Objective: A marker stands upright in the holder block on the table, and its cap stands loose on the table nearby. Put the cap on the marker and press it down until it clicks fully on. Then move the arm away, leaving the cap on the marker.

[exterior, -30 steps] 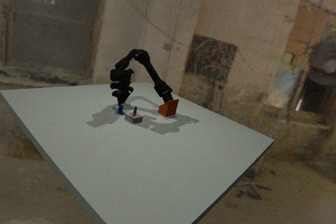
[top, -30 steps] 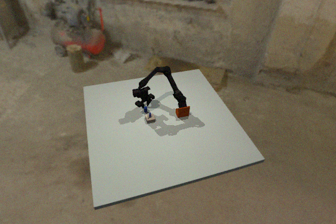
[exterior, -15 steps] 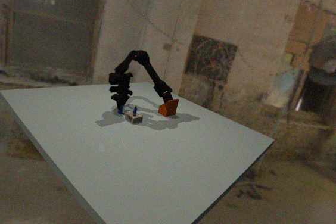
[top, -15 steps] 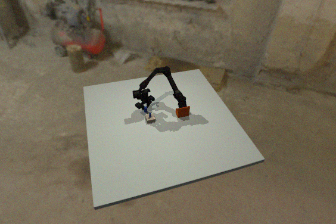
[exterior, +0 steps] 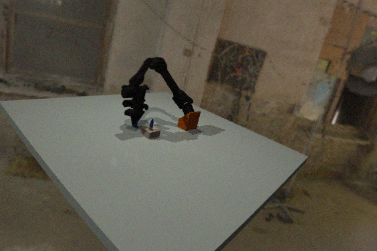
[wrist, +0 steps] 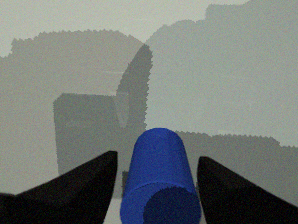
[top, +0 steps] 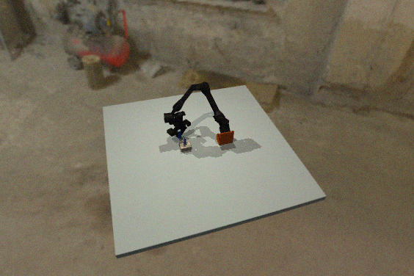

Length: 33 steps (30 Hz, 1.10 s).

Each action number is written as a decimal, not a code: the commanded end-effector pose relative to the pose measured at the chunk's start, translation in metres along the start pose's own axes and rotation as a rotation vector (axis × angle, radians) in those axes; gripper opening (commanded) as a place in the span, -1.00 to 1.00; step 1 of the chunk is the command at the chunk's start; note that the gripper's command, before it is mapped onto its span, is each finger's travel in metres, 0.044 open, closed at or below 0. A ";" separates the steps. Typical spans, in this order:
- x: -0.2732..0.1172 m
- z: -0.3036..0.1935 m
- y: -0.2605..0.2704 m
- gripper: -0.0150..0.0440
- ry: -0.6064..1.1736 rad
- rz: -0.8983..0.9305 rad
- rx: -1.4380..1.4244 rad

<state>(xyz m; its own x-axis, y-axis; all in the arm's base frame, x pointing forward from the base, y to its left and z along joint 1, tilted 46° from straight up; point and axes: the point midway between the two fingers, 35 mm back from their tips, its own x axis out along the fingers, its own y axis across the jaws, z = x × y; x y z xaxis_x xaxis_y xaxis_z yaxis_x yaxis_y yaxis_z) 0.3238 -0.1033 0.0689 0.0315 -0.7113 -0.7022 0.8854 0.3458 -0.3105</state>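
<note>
The blue cap stands upright on the table, under the arm's hand. My gripper points down with one finger on each side of the cap. It is partly open: the wrist view shows a narrow gap between each fingertip and the cap. The blue marker stands upright and uncapped in the pale holder block, a little to the right of the cap in the top and exterior views. Marker and block are out of the wrist view.
The arm's orange base stands on the white table, to the right of the holder block in the top and exterior views. The arm arches from it over to the cap, and its shadows fall around the block and cap.
</note>
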 end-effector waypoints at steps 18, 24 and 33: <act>-0.019 -0.001 0.002 -0.49 -0.001 -0.004 -0.009; -0.037 -0.002 0.002 -0.49 0.000 -0.003 -0.010; -0.059 -0.002 0.001 -0.49 -0.001 -0.004 -0.010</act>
<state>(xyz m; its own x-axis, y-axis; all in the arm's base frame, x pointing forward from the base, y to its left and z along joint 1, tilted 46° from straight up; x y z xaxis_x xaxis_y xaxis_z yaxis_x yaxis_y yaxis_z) 0.3204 -0.0654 0.1007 0.0167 -0.7162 -0.6977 0.8748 0.3484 -0.3366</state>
